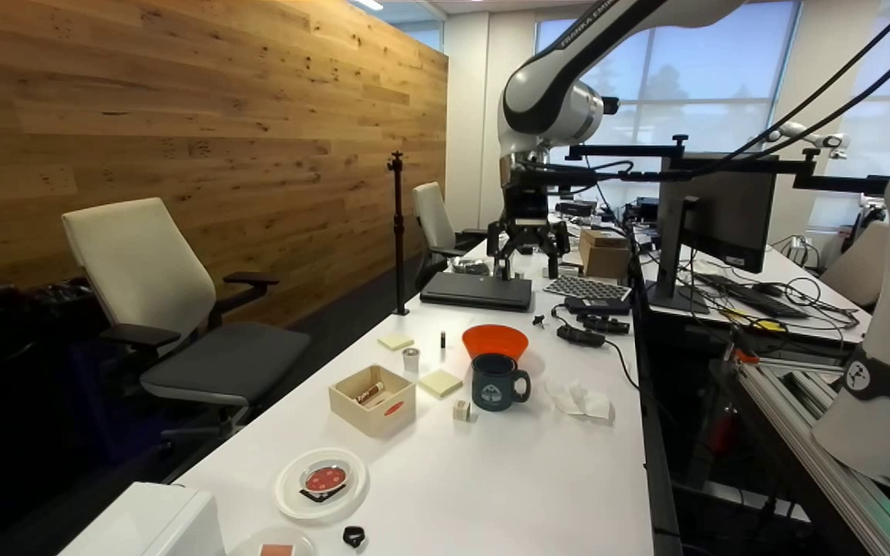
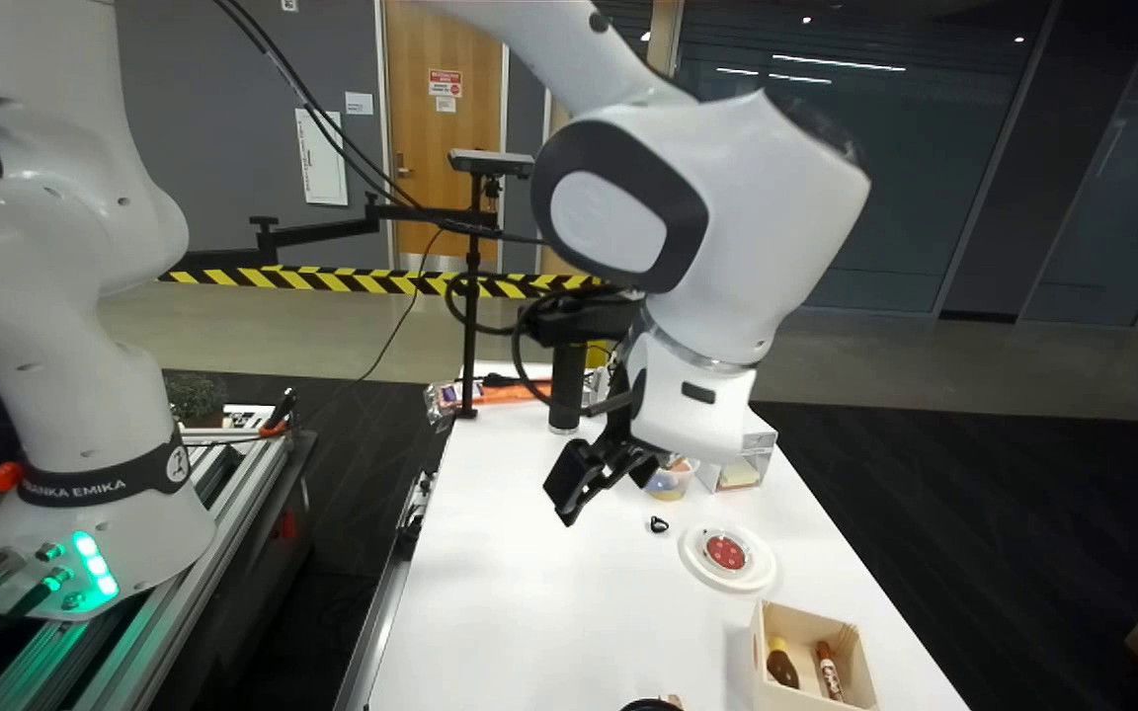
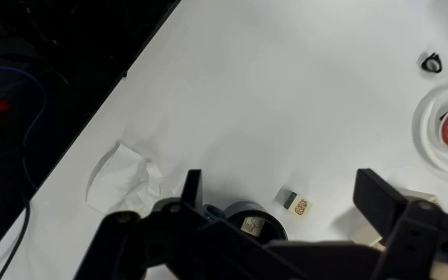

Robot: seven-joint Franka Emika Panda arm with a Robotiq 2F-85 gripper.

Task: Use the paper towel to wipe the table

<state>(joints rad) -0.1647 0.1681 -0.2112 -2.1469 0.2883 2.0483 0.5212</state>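
The paper towel (image 1: pixel 580 401) is a crumpled white sheet lying on the white table (image 1: pixel 484 479), beside the dark mug near the long edge. In the wrist view the paper towel (image 3: pixel 123 181) lies at the lower left, outside my fingers; the table (image 3: pixel 286 77) fills most of that view. In an exterior view with the table (image 2: pixel 520 592), the paper towel is out of view. My gripper (image 1: pixel 528 266) is open and raised above the table. In the wrist view my gripper (image 3: pixel 280 173) has its fingers wide apart with nothing held. It also shows in an exterior view (image 2: pixel 597 484).
The dark mug (image 1: pixel 494 384), holding a small block, stands by the orange bowl (image 1: pixel 495 340). A small pineapple block (image 3: pixel 300 205), an open tan box (image 1: pixel 372 403) and a white plate (image 1: pixel 284 494) are nearby. A laptop (image 1: pixel 477 290) and cables (image 1: pixel 580 335) lie further along.
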